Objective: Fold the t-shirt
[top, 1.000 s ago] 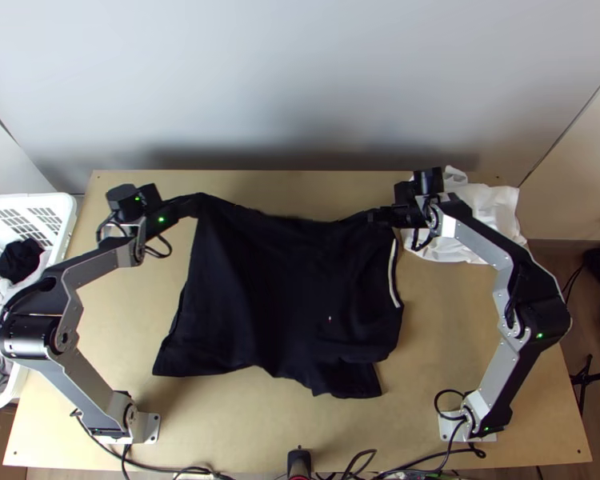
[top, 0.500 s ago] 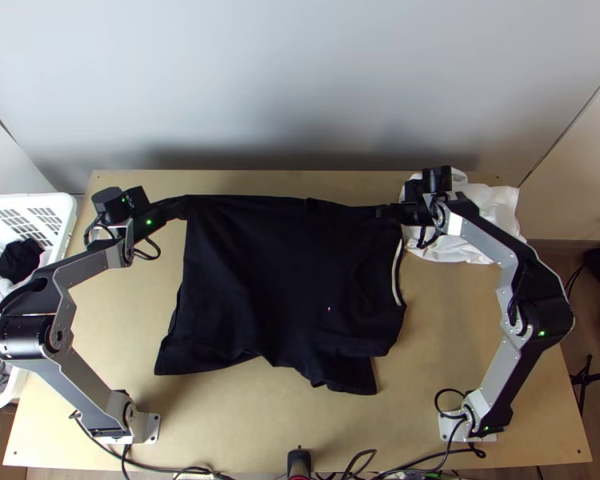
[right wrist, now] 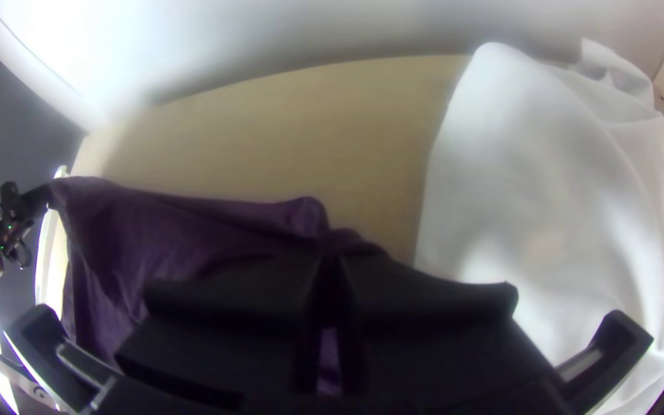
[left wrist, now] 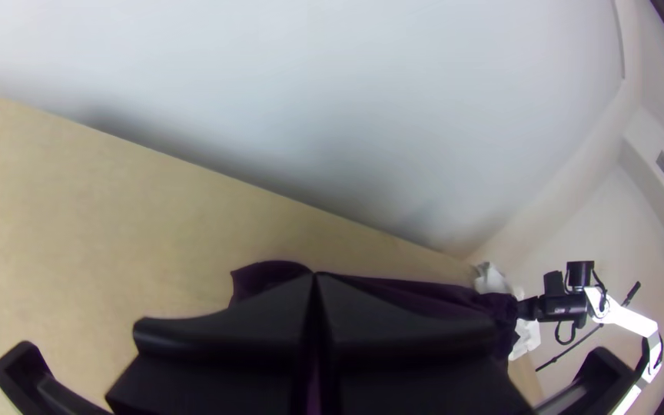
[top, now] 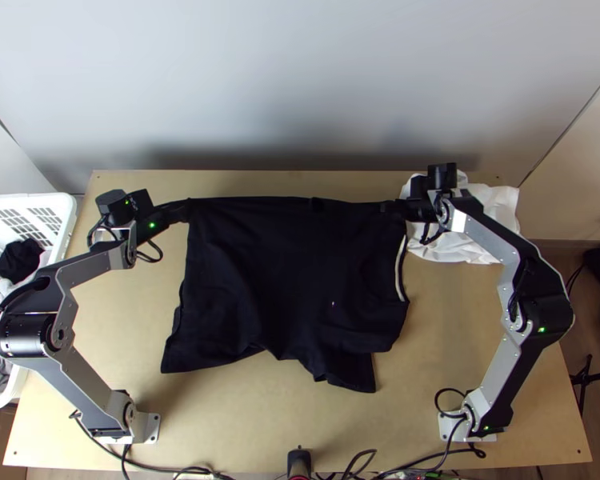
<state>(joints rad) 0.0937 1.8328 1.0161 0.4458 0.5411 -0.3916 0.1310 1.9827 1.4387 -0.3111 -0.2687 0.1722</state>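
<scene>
In the top view my left gripper (top: 185, 210) is shut on the upper left corner of the black t-shirt (top: 260, 272). Opposite it, my right gripper (top: 396, 208) is shut on the shirt's upper right corner. Between them the far edge runs nearly straight, while the near part lies on the table with an uneven hem and a few soft folds. A white strip lines the right side. The left wrist view has the left gripper (left wrist: 314, 280) closed over the dark cloth (left wrist: 270, 273). In the right wrist view the right gripper (right wrist: 330, 257) pinches the cloth (right wrist: 194, 223).
A crumpled white cloth (top: 492, 212) lies at the table's far right corner, beside and under the right gripper's arm. Off the left edge stands a white basket (top: 64, 210) holding clothes. Bare wood (top: 244, 424) of the table shows in front of the shirt.
Both grippers have moved slightly apart, and the shirt's far edge has gone from sagging to nearly straight. The near hem has shifted a little away from the table's near edge.
</scene>
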